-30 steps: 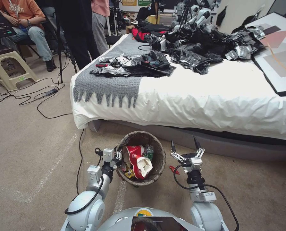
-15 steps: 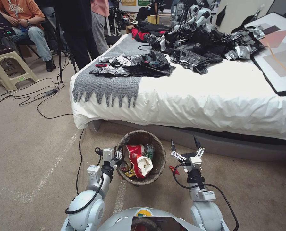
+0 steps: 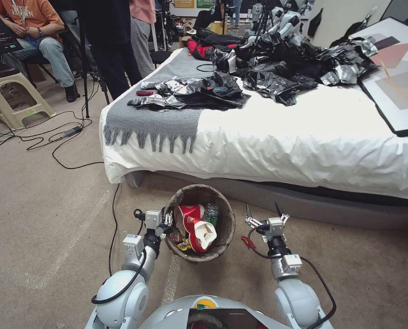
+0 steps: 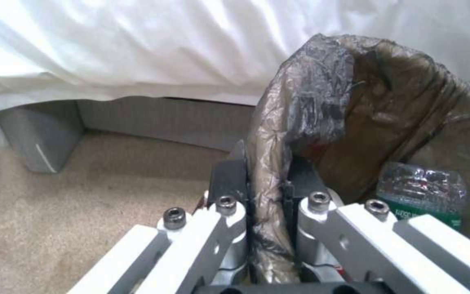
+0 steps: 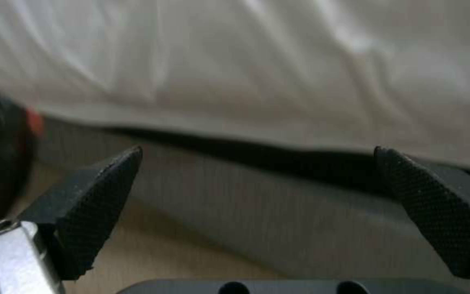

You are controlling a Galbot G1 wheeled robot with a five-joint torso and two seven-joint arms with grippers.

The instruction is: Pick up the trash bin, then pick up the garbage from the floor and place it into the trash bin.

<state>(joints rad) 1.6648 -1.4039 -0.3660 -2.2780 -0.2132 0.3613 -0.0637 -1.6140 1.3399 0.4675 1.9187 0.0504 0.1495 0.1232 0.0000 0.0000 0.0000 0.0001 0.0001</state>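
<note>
The trash bin (image 3: pixel 199 188), lined with a brown bag, stands on the carpet in front of the bed. My left gripper (image 3: pixel 167 222) is shut on its near-left rim; the left wrist view shows the fingers (image 4: pixel 229 179) pinching the liner-covered rim (image 4: pixel 270 171). Inside the bin lie red-and-white cups (image 3: pixel 195 226), a green bottle (image 3: pixel 211 214) (image 4: pixel 422 196) and a yellow wrapper (image 3: pixel 184 246). A tiny red wrapper (image 3: pixel 245 241) lies on the floor right of the bin. My right gripper (image 3: pixel 264 211) (image 5: pixel 258 152) stands open above it, holding nothing.
The bed (image 3: pixel 304 137) with its white sheet and grey base (image 3: pixel 332 210) stands close ahead. Black and silver plastic sheets (image 3: pixel 286 64), a grey blanket (image 3: pixel 158 114) and a framed picture (image 3: pixel 400 77) lie on it. Cables (image 3: pixel 53 137) and a stool (image 3: pixel 12 91) are at the left.
My right gripper has drawn back toward me and dropped lower, nearer the red wrapper. The left gripper keeps its hold on the bin, which has barely shifted.
</note>
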